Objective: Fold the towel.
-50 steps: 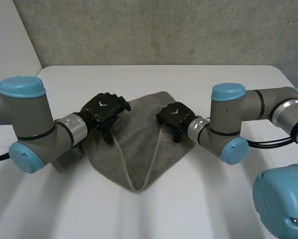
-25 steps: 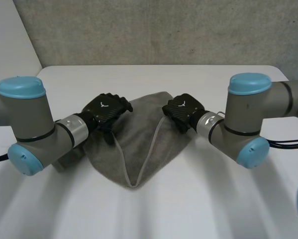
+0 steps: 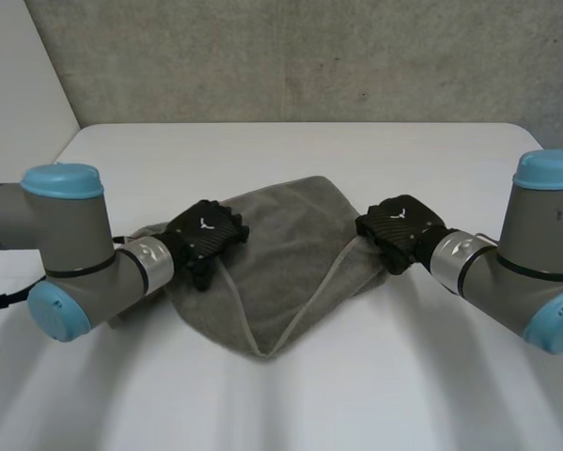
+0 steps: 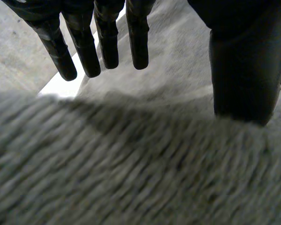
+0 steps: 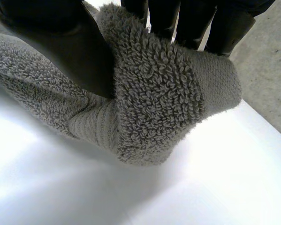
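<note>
A grey towel [image 3: 281, 249] lies bunched on the white table [image 3: 290, 150], tapering to a point toward the front edge. My left hand [image 3: 206, 235] rests at the towel's left edge. In the left wrist view its fingers [image 4: 86, 47] are straight and stand apart from the thumb [image 4: 243, 70], over the towel [image 4: 131, 168]. My right hand [image 3: 398, 225] is at the towel's right edge. In the right wrist view its thumb [image 5: 70, 42] and fingers [image 5: 196, 23] pinch a thick fold of the towel [image 5: 154, 93], raised a little above the table.
A grey wall [image 3: 290, 56] runs behind the table's far edge. My left arm [image 3: 65, 254] and right arm [image 3: 535, 272] lie low over the table at either side of the towel. Bare table surrounds the cloth.
My right hand has closed on the towel's right edge and moved right, drawing that side outward. My left hand has shifted slightly toward the front with its fingers still straight.
</note>
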Robot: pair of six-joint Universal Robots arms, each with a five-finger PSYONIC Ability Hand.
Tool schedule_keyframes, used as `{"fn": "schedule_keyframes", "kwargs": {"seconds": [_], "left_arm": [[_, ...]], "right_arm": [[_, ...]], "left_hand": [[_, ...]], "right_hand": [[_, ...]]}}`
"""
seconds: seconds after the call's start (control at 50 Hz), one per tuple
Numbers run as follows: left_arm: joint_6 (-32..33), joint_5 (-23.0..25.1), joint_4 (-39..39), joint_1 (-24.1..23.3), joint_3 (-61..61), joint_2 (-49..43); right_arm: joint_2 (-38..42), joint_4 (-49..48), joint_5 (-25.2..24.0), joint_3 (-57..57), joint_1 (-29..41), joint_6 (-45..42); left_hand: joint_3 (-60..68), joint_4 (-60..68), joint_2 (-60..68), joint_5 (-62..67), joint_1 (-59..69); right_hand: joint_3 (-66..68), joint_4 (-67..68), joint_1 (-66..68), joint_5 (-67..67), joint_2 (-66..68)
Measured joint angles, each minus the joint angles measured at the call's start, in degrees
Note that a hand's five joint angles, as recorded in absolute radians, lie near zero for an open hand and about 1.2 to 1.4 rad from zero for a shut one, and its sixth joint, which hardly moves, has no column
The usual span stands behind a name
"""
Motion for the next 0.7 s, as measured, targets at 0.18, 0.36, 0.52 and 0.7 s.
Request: {"fn": "schedule_keyframes", "kwargs": {"seconds": [0.18,0.36,0.52,0.7], "left_arm": [[1.1,-3.2,-0.8,2.8,2.9,-1.8],[1.4,-4.8,-5.6,3.7,6.1,-3.7],[5.4,-5.5,-9.1,4.4,6.8,-4.2],[6.9,-8.3,-9.4,5.3,5.4,-1.1]], "right_arm": [[-1.8,-0.1,-2.9,3.5,-1.1,0.0],[-2.5,-0.8,-3.2,5.3,-1.8,-0.1],[-2.7,-1.1,-3.1,5.8,-2.2,0.0],[-4.0,-1.0,-3.2,7.4,-3.3,0.0]], "left_hand": [[6.0,6.1,6.0,5.4,5.9],[13.9,13.9,13.9,13.1,14.2],[26.9,28.1,27.6,26.5,26.7],[34.3,35.5,35.1,34.0,33.5]], "right_hand": [[0.0,0.0,0.0,0.0,0.0],[0.0,0.0,0.0,0.0,0.0],[0.0,0.0,0.0,0.0,0.0],[0.0,0.0,0.0,0.0,0.0]]}}
